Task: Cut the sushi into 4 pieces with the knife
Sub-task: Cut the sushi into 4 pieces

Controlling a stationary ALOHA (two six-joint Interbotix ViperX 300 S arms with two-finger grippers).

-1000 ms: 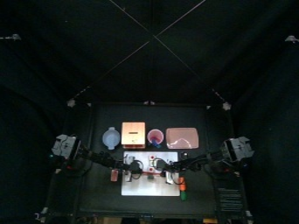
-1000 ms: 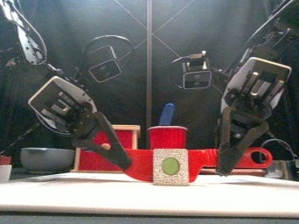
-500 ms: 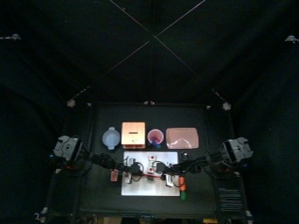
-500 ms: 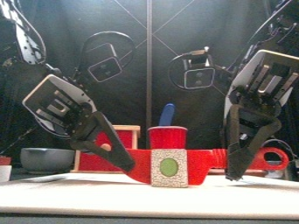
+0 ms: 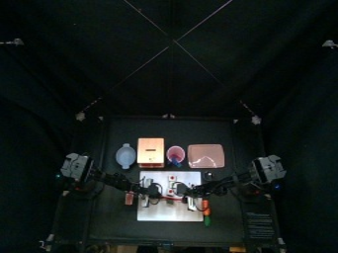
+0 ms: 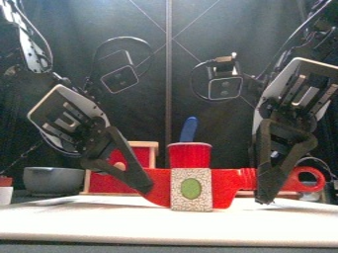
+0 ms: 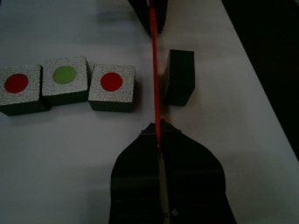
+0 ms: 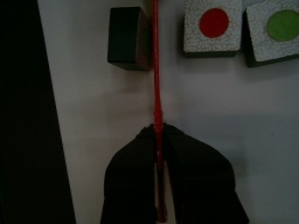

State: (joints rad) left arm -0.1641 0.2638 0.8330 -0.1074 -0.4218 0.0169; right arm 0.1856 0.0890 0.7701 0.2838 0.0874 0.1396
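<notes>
On the white cutting board (image 5: 173, 210) a red toy knife (image 6: 240, 181) is held level and on edge between my two grippers. My left gripper (image 7: 158, 133) is shut on one end, my right gripper (image 8: 153, 131) on the other, near the ring handle (image 6: 310, 179). Three sushi pieces lie face up on one side of the blade: red-centred (image 7: 17, 85), green-centred (image 7: 65, 77), red-centred (image 7: 112, 82). A dark fourth block (image 7: 180, 76) lies on the blade's other side, also seen as the dark block (image 8: 126, 37). In the front view one green-centred piece (image 6: 193, 188) stands before the knife.
Behind the board stand a blue-grey bowl (image 5: 126, 155), the wooden box (image 5: 152, 151), the red cup (image 5: 176, 154) holding a blue knife (image 6: 188, 128), and the pink tray (image 5: 207, 155). The board's front half is bare white.
The right gripper has moved slightly down. The left gripper has also moved slightly down. The sushi pieces stay put.
</notes>
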